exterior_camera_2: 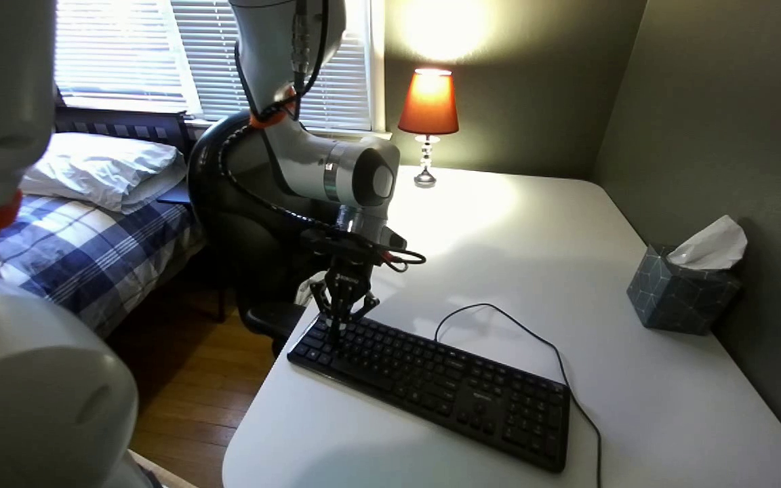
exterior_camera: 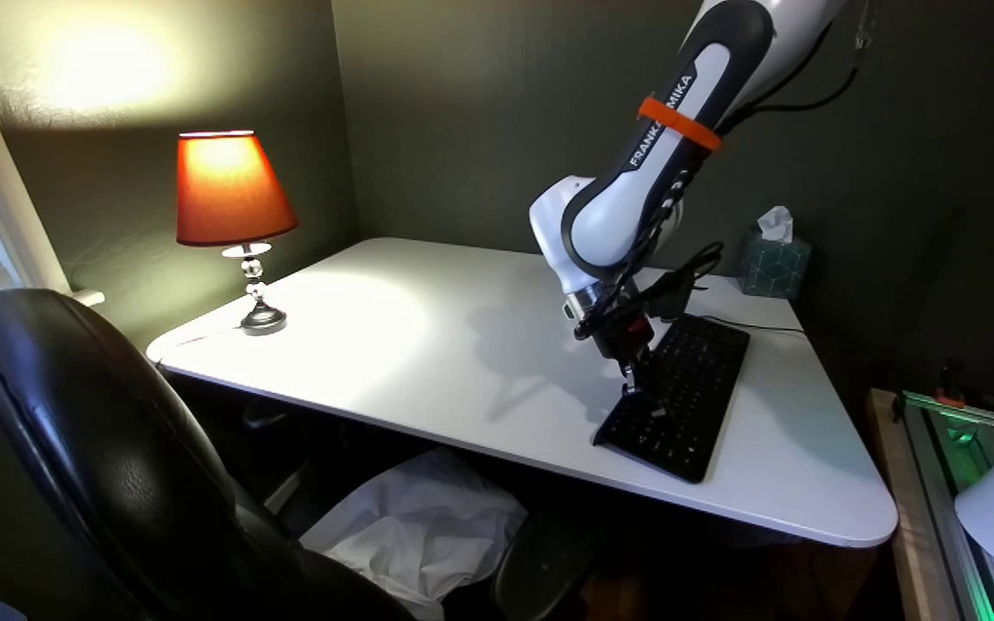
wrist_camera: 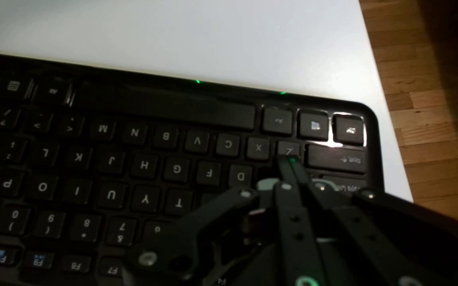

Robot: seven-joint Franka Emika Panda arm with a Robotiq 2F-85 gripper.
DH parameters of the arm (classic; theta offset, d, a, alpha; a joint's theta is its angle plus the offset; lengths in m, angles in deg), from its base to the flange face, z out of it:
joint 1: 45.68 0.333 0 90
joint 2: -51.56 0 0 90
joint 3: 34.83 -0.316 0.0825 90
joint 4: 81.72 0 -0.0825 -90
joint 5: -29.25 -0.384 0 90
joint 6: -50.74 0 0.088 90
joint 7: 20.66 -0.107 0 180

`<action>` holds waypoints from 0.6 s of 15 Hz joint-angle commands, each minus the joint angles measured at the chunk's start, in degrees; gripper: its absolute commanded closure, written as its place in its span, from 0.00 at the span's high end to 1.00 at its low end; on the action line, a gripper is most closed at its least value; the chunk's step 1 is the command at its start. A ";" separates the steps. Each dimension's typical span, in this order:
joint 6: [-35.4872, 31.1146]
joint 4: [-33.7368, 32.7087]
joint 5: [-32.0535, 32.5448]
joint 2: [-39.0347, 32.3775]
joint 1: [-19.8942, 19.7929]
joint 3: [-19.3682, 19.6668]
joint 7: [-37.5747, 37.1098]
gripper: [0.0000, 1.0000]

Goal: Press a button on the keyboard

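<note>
The flat black keyboard lies on the white desk in both exterior views point(exterior_camera: 708, 379) point(exterior_camera_2: 458, 386). Its far end lies near a desk edge, and a thin black cable point(exterior_camera_2: 533, 332) runs from it. In the wrist view the keyboard point(wrist_camera: 165, 103) appears upside down, with its letters inverted. My gripper point(wrist_camera: 290, 161) is shut and empty, its two fingertips together at the lower edge of the Z key point(wrist_camera: 289, 149). It hides the A key and several others behind it. In the exterior views the gripper point(exterior_camera: 648, 404) point(exterior_camera_2: 334, 335) points down at the keyboard's letter end. I cannot tell whether the tips touch a key.
A tissue box point(exterior_camera: 775, 263) point(exterior_camera_2: 682, 291) stands on the desk beyond the keyboard. A lit lamp point(exterior_camera: 234, 194) point(exterior_camera_2: 429, 108) stands at the desk's far end. A black chair point(exterior_camera: 109, 448) is beside the desk edge. A wooden floor point(wrist_camera: 431, 123) shows past the desk edge.
</note>
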 commanded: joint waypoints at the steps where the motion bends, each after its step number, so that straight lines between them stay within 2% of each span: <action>1: 1.16 -1.53 -1.03 -1.62 -0.50 -0.31 1.31 0.00; 9: 2.37 -2.47 -1.15 -2.66 -0.75 -0.04 0.84 0.00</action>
